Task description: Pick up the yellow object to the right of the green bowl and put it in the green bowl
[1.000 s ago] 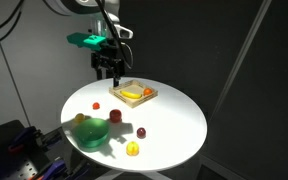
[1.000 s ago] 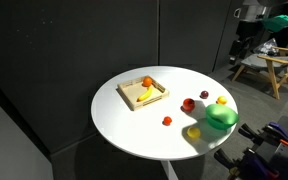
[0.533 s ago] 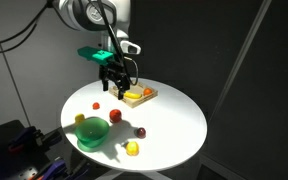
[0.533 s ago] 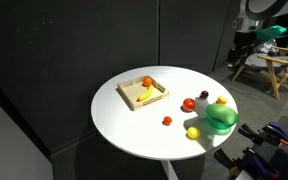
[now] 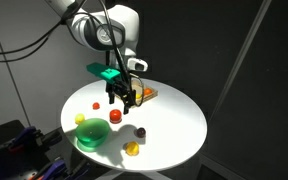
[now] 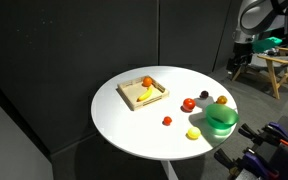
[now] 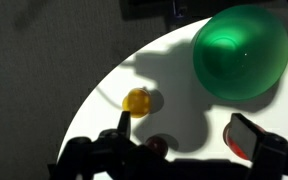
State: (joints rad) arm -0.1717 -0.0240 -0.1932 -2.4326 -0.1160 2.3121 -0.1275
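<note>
The green bowl stands near the table's edge; it also shows in the other exterior view and in the wrist view. The small deep-yellow object lies on the table beside it, seen too in an exterior view and in the wrist view. My gripper hangs open and empty high above the small pieces, near the bowl's end of the table. In the wrist view the gripper has its jaws wide apart, one fingertip just beside the yellow object.
A square wooden tray holds a long yellow piece and an orange one. A red piece, a dark piece, a small red piece and a pale yellow-green ball lie round the bowl. The round white table drops off at its edge.
My gripper has come down and moved slightly sideways at the bowl's end of the table, closer to the small pieces. The objects have not moved.
</note>
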